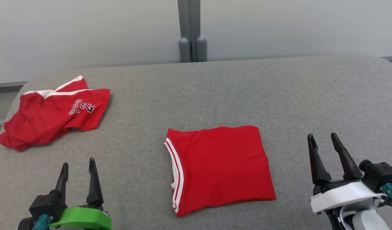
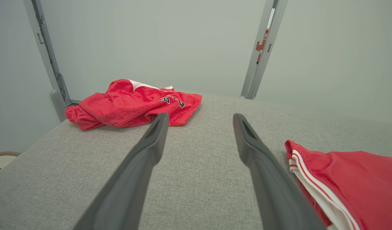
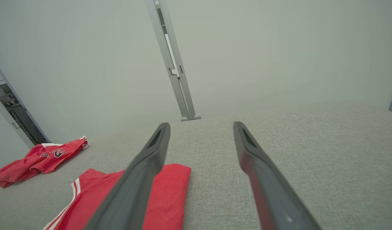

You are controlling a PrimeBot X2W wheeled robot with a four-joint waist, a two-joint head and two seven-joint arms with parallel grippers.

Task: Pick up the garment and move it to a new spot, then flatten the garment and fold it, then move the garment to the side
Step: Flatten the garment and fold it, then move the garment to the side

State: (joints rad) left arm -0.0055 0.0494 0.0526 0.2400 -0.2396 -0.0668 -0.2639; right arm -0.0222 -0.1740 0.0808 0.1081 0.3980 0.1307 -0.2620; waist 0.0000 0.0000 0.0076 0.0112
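**A:** Left end effector sits near the front-left of the desk. Its two dark fingers are spread wide with nothing between them. Right end effector is toward the front-right, fingers likewise apart and empty.

**B:** And the garment?

**A:** Folded red garment lies flat between the two, toward the front edge and a little right of centre. It is nearly square, marginally longer left to right, and slightly skewed. Its front-left corner comes closest to the front edge. White-striped trim runs front to back along its left side.

**B:** Which arm is nearer?

**A:** The right. Its fingertips stand near the garment's far-right corner, so the cloth lies to its left and a bit toward the front edge. In the right wrist view that corner sits just to the right of its left finger. The left end effector has a wider strip of bare desk between it and the striped edge. In the left wrist view that edge lies off to its right.

**B:** The other red piece?

**A:** Crumpled red garment with printed digits lies at the far-left corner, well apart from both end effectors.

**B:** What step is this?

**A:** My judgement is that the folding looks done and the move to the side remains. The right arm has the shorter reach, across to the right-hand edge. A pinch at one edge alone could let the layers fall open. Taking both side edges looks safer.
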